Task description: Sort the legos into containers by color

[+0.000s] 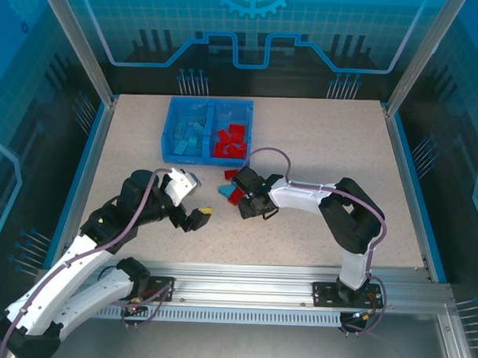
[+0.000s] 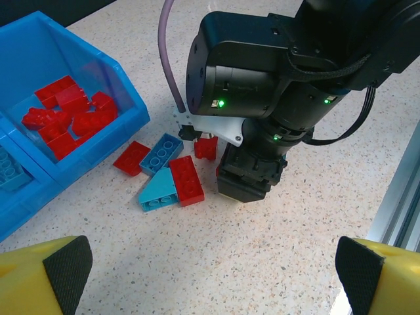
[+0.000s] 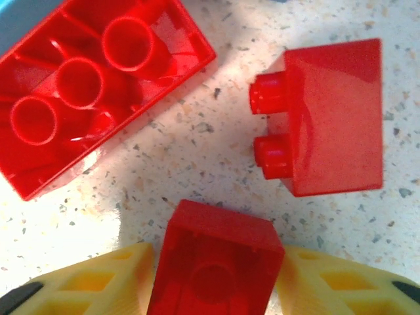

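Worktop (image 1: 327,143): speckled, pale.
My right claw (image 3: 213,292): closing on a small red brick (image 3: 213,243); long red brick (image 3: 98,85) and square red brick (image 3: 328,125) just beyond its tips.
My left claw (image 2: 210,275): spread wide.

Robot lab cell, aluminium frame (image 1: 79,48), blue panels (image 1: 323,25)
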Controlling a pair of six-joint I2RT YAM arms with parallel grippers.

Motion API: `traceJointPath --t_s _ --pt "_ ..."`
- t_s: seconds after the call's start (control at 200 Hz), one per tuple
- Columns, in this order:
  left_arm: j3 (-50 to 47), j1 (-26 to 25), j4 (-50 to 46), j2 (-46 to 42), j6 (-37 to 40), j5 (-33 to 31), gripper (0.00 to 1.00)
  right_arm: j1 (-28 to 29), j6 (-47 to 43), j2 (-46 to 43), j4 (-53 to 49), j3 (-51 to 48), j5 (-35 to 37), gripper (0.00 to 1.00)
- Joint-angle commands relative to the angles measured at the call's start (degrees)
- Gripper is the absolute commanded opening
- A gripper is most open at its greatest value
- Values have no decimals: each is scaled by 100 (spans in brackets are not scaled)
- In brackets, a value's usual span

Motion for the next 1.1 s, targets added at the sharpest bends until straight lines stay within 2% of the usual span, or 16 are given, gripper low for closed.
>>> traceJointPath --t_s 0.0,0.115,0.245,0.4,0.51,0.65,0.915,1.096 --pt "-64 24 -93 -39 206 116 99 28 -103 314 97 -8 167 45" --pt "-31 21 -162 -44 270 109 99 130 -178 -71 95 -75 226 36" --pt "-6 17 -106 -112 196 -105 99 263 -199 -866 -129 -73 479 31" --pt "-134 40 288 -516 -89 -857 99 364 -520 -1842 -145 158 739 32" --pt "-331 118 532 -923 -145 -1068 99 153 -912 -1943 85 656 843 33" --pt "-429 160 571 -1153 -127 -1254 99 -352 -1412 -1102 181 1859 821 33" --pt "-435 200 662 -1095 -219 -1599 99 -956 -2052 1583 -309 4897 1153 31" --pt "-450 288 688 -1094 -222 -1713 99 -1179 -2230 3427 -1067 7269 1205 32"
